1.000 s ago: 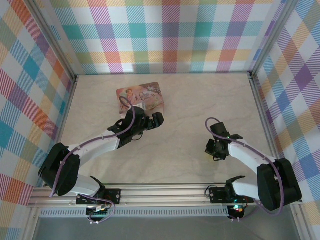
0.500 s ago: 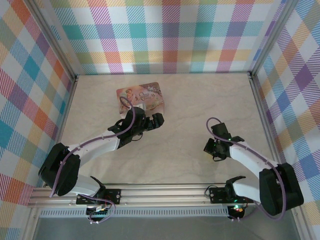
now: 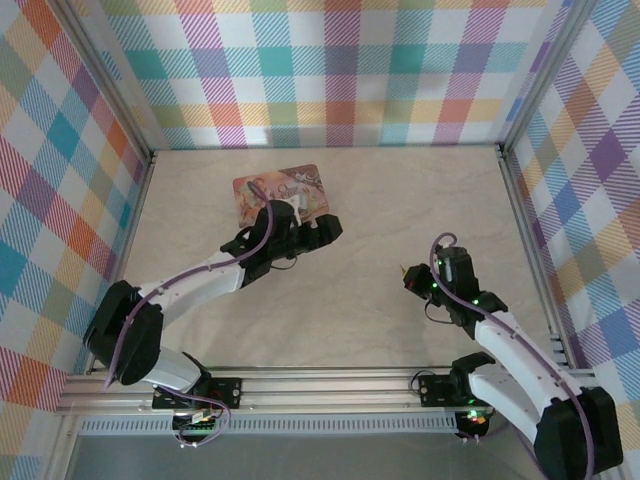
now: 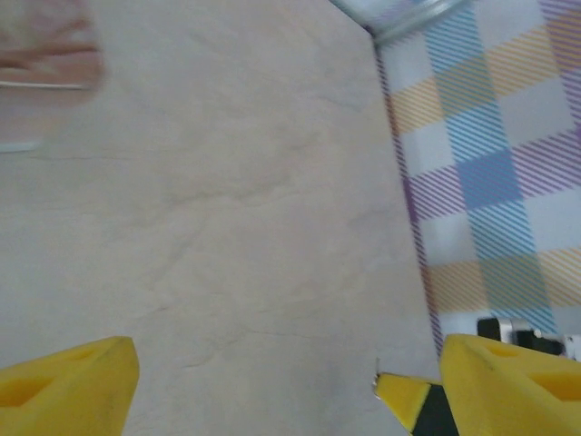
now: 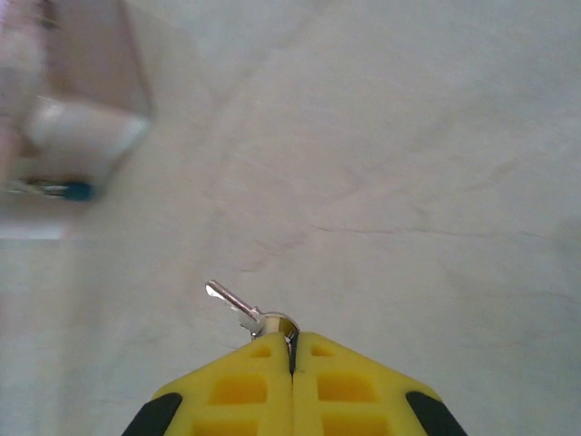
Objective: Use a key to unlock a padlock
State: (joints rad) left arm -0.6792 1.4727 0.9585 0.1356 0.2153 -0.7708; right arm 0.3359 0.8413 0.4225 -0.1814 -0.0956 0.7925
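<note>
Tabletop (image 3: 400,200), pale and marbled, carrying a pink tin (image 3: 283,192) toward its far left. At the tin's near edge sits the left gripper (image 3: 322,227), its fingers (image 4: 64,381) spread wide on nothing. Well apart to the right, the right gripper (image 5: 290,338) is clamped on the key (image 5: 238,307). In the wrist view the key's blade points up and left toward a blurred blue speck by the tin, probably the padlock (image 5: 77,191). The left gripper is much the nearer to it, and the key's long axis aims roughly that way.
</note>
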